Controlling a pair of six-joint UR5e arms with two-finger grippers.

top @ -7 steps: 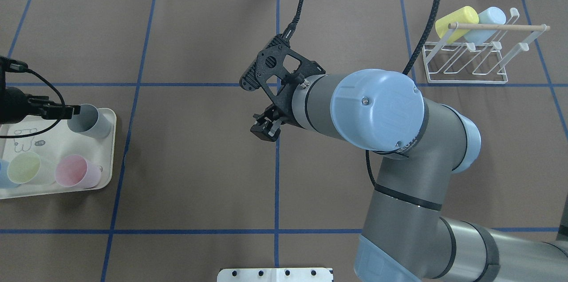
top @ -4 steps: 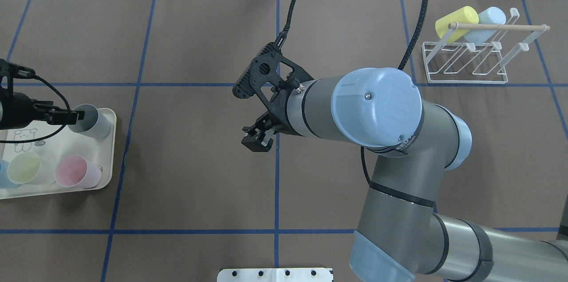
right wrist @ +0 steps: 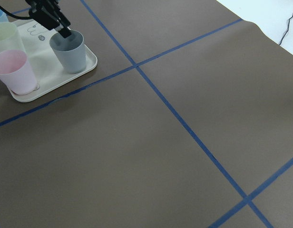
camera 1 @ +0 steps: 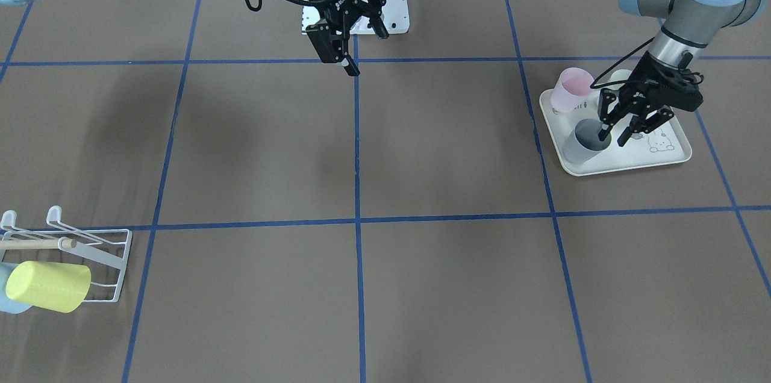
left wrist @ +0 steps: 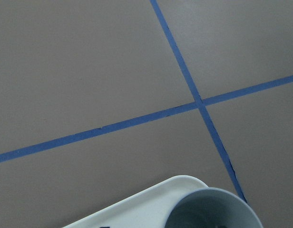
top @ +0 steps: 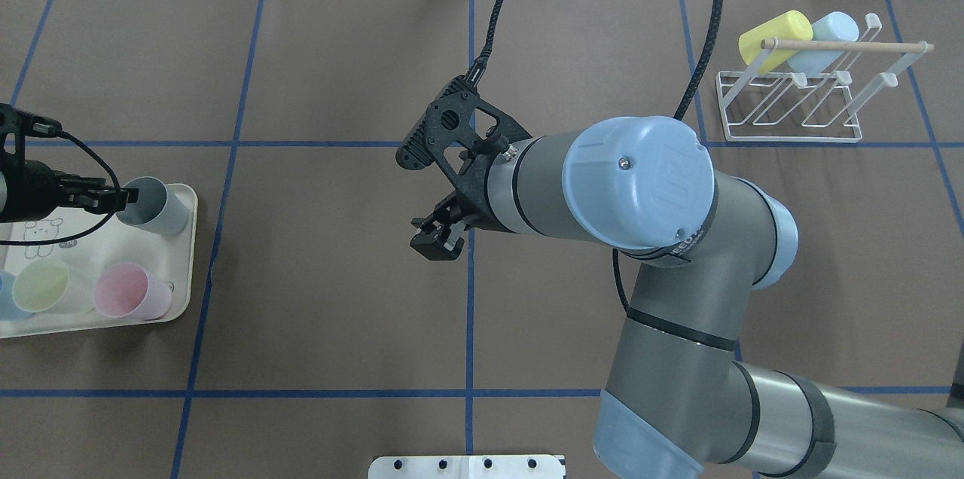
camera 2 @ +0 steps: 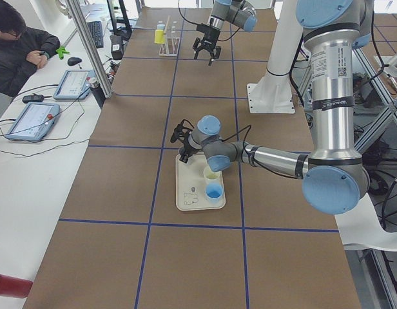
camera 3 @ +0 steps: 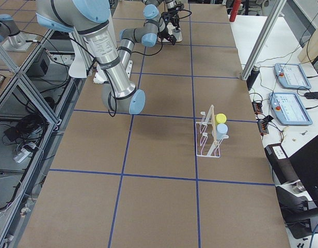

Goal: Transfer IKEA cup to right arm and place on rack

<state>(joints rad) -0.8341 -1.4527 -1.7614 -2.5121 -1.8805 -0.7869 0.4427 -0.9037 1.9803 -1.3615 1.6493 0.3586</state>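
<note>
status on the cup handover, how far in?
Done: a yellow cup and a light-blue cup already sit on the rack. In hand: the left gripper, closing, straddles the grey cup rim on the tray; no grip or lift yet. Left: grasp, pass to the right gripper, open over mid-table, then rack it.

your grey cup [camera 1: 583, 143] stands upright on the tray [camera 1: 632, 161]; the white wire rack [top: 800, 96] stands well apart across the tabletop [top: 339, 276].
</note>
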